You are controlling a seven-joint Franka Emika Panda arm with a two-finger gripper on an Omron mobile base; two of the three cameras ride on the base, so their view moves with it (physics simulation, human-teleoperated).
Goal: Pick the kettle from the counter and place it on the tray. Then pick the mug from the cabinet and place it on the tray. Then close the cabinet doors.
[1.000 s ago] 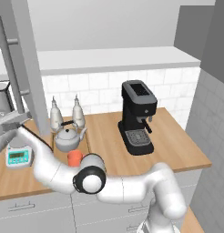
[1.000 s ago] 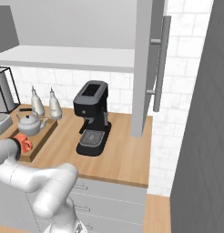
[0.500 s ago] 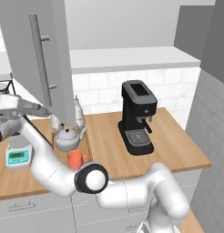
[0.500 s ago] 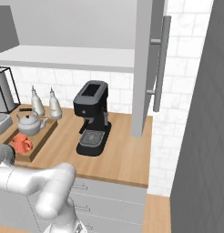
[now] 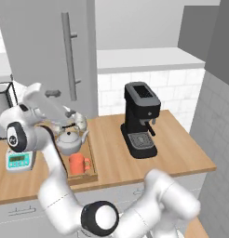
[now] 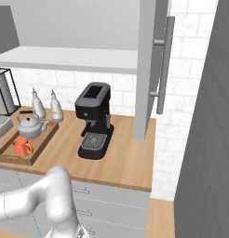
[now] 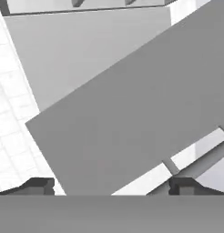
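Observation:
The silver-grey kettle (image 5: 70,140) (image 6: 29,126) and the orange-red mug (image 5: 78,163) (image 6: 22,147) both stand on the wooden tray (image 5: 84,175) (image 6: 41,145) on the counter (image 5: 116,158). My gripper (image 7: 111,185) is open with nothing between its fingertips (image 7: 38,184), and it points close at the flat face of the left cabinet door (image 7: 127,109). In the left base view my arm (image 5: 46,104) reaches up to the lower part of that door (image 5: 42,51), left of its bar handle (image 5: 68,56). The right cabinet door (image 6: 146,69) stands open, edge-on.
A black coffee machine (image 5: 142,120) (image 6: 94,122) stands mid-counter. Two slim bottles (image 6: 38,104) sit behind the tray, against the tiled wall. A small digital scale (image 5: 18,160) lies left of the tray. A grey wall closes the right side (image 6: 205,116).
The left cabinet door has swung round from edge-on to show its face, and my arm has risen with it. Kettle, mug and tray have not moved.

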